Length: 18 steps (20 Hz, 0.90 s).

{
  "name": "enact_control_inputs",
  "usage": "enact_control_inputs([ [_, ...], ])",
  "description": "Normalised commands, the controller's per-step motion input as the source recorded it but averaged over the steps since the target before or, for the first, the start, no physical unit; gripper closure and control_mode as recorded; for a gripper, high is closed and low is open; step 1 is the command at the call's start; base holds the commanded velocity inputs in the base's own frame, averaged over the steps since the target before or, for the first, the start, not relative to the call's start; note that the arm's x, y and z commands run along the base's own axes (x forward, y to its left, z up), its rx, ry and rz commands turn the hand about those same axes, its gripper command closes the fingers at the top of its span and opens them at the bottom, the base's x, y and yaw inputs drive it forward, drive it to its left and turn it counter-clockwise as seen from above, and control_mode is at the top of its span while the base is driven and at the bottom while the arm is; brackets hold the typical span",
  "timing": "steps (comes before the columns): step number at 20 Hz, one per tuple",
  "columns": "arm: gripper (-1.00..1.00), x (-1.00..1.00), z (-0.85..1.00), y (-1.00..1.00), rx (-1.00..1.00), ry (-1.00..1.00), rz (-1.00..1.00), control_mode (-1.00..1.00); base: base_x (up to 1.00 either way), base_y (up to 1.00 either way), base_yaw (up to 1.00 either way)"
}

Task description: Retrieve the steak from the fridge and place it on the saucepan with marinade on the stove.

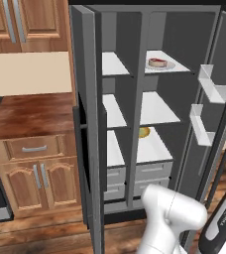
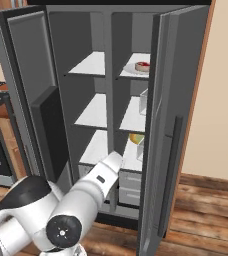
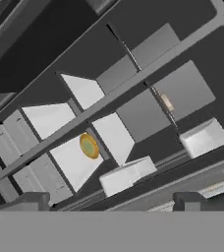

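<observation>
Currently the fridge (image 1: 149, 30) stands with both doors swung open, white shelves and grey drawers exposed. The steak (image 1: 157, 62) lies on a pale plate (image 1: 170, 65) on the top shelf of the fridge's right-hand column, also visible in the right base view (image 2: 142, 66). A small yellowish round food item (image 1: 144, 132) sits two shelves below it, in the same column. The gripper (image 3: 119, 201) hangs in front of the fridge, fingers (image 3: 33, 201) spread wide apart, holding nothing, well short of the shelves.
</observation>
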Motion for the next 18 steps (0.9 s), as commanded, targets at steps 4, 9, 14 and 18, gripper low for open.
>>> enact_control_inputs([
  [4, -1.0, 0.08, 0.0, 0.65, -0.23, 0.0, -0.01, -1.0, 0.0, 0.0, 0.0],
  [9, -1.0, 0.17, 0.15, 0.54, -0.19, 0.0, -0.05, -1.0, 0.0, 0.0, 0.0],
  [14, -1.0, 0.18, 0.0, 0.49, -0.22, -0.02, -0.07, -1.0, 0.0, 0.0, 0.0],
  [18, -1.0, 0.19, -0.35, 0.22, -0.29, -0.17, -0.03, -1.0, 0.0, 0.0, 0.0],
])
